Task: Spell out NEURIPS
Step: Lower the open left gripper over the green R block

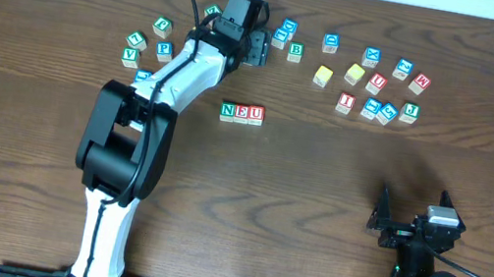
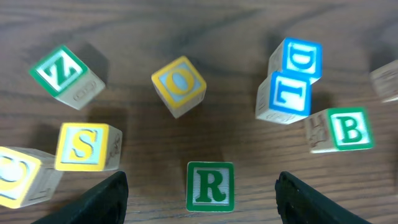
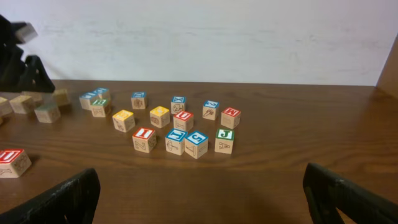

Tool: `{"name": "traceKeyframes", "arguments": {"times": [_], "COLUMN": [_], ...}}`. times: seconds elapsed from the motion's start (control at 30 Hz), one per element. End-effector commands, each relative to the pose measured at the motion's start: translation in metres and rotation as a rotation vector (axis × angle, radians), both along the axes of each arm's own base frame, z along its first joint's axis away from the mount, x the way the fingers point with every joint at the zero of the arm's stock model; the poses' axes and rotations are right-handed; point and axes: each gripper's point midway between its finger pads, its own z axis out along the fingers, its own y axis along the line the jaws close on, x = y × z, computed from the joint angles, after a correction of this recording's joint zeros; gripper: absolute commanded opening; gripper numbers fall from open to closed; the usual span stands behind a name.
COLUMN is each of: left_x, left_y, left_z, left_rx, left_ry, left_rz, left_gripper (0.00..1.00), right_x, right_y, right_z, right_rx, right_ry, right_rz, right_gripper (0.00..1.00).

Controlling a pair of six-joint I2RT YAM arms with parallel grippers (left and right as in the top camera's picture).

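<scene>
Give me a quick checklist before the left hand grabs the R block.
1. N-E-U row standing together: ok.
2. Left hand open: ok.
3. Green R block lined up between its fingers: ok.
4. Yellow S block clear of the near finger: cannot tell.
5. Right hand open, away from the blocks: ok.

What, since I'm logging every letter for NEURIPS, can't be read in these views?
Overhead: the left gripper hides the green R block; the left arm half covers a blue block.
Left wrist: a pale block at the right edge is blurred and cut off.
Right wrist: the red U block is cropped by the left edge; far left blocks are too small to read.
</scene>
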Motion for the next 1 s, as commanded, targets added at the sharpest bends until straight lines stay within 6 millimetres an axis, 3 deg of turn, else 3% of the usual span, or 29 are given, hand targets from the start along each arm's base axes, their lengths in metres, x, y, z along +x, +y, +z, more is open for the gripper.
{"name": "traceKeyframes", "arguments": {"times": [0.0, 0.07, 0.47, 0.83, 0.97], "left_x": [0.005, 0.004, 0.001, 0.004, 0.004], "left_y": [-0.005, -0.005, -0.005, -0.008, -0.012], "left_z": [-0.007, -0.016, -0.047, -0.042, -0.031], "left_rx": [0.001, 0.006, 0.022, 0.014, 0.008], "left_ry": [-0.001, 0.013, 0.056, 0.037, 0.020], "left_rz": [0.001, 0.000, -0.001, -0.005, -0.012], "left_gripper": [0.75, 0.70, 0.68, 0.42, 0.40], "right_x": [0.000, 0.000, 0.000, 0.000, 0.000], "right_y": [-0.001, -0.001, -0.001, -0.001, -0.001], "right_z": [0.000, 0.000, 0.000, 0.000, 0.000], "right_rx": [0.009, 0.009, 0.009, 0.009, 0.009], "right_ry": [-0.001, -0.001, -0.001, -0.001, -0.001], "right_rz": [-0.001, -0.001, -0.001, -0.001, -0.001], "right_gripper": [0.99, 0.99, 0.99, 0.99, 0.99]}}
